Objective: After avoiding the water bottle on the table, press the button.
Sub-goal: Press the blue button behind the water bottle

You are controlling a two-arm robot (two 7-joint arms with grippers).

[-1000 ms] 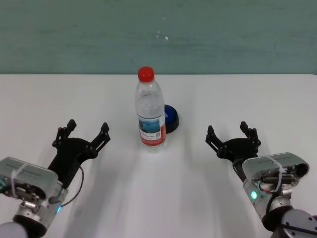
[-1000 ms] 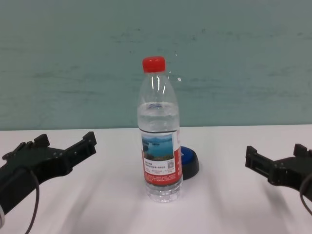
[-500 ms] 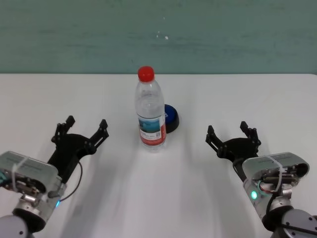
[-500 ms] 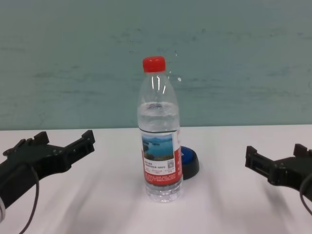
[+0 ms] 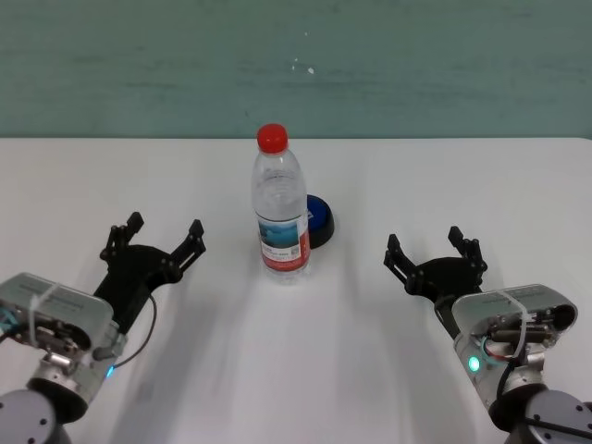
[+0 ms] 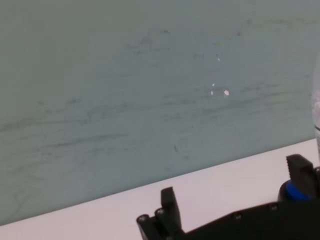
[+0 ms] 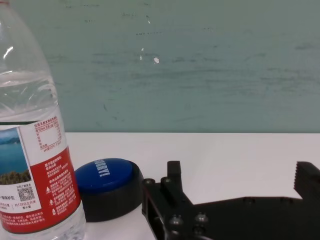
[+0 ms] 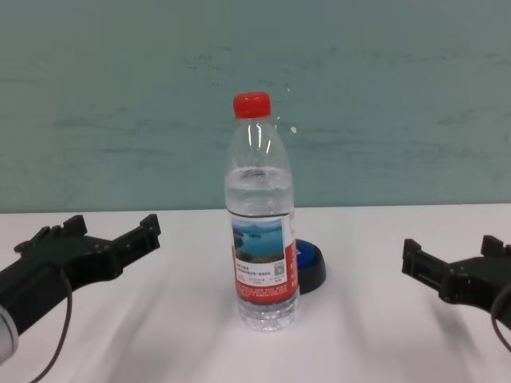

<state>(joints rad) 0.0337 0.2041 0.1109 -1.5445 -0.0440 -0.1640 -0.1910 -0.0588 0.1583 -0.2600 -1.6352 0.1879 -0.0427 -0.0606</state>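
Two spread pincers, left (image 5: 157, 237) and right (image 5: 434, 250), flanking upright water bottle (image 5: 280, 209), button (image 5: 319, 220) behind.

The water bottle (image 8: 261, 231) is clear, glossy plastic with a smooth red cap and a shiny printed label. The button (image 7: 106, 175) has a glossy blue plastic dome on a matt black base. The table (image 5: 296, 370) looks smooth, white and faintly sheeny. Both pairs of jaws are matt black plastic, ridged at the tips.
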